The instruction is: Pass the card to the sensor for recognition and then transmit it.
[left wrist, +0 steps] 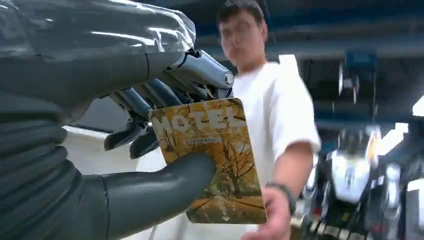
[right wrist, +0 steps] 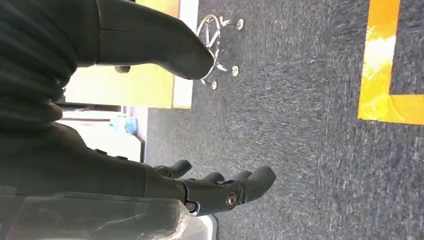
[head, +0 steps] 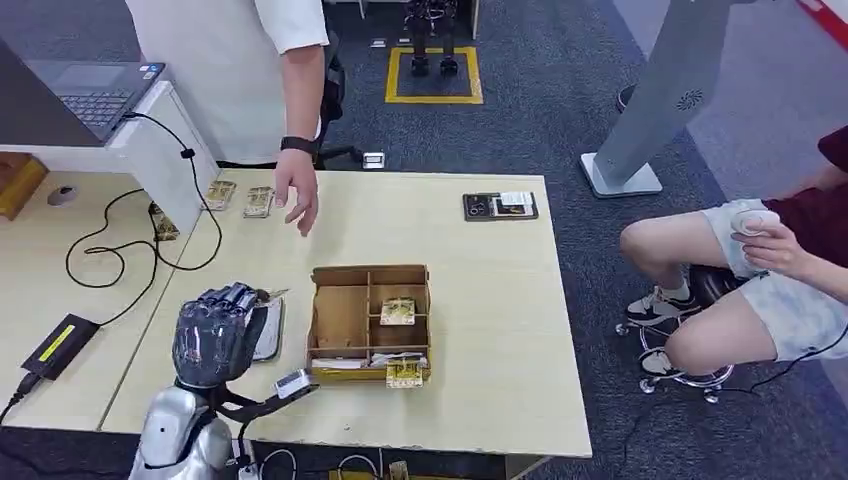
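Yellow hotel card (left wrist: 212, 160) sits pinched between the thumb and fingers of the left hand (head: 215, 333), raised over the table (head: 500, 330) beside the cardboard box (head: 369, 322). Farther off, a person's hand (head: 297, 190) reaches over the table. The right hand (right wrist: 150, 125) hangs above carpet, fingers apart, holding nothing.

A pale wooden desk (head: 480, 300) stands on dark grey carpet (head: 560, 120); a yellow square outline (head: 434, 75) marks the carpet beyond; a white partition (head: 165, 160) carries a laptop (head: 95, 92); a grey stand (head: 650, 110) rises at right.
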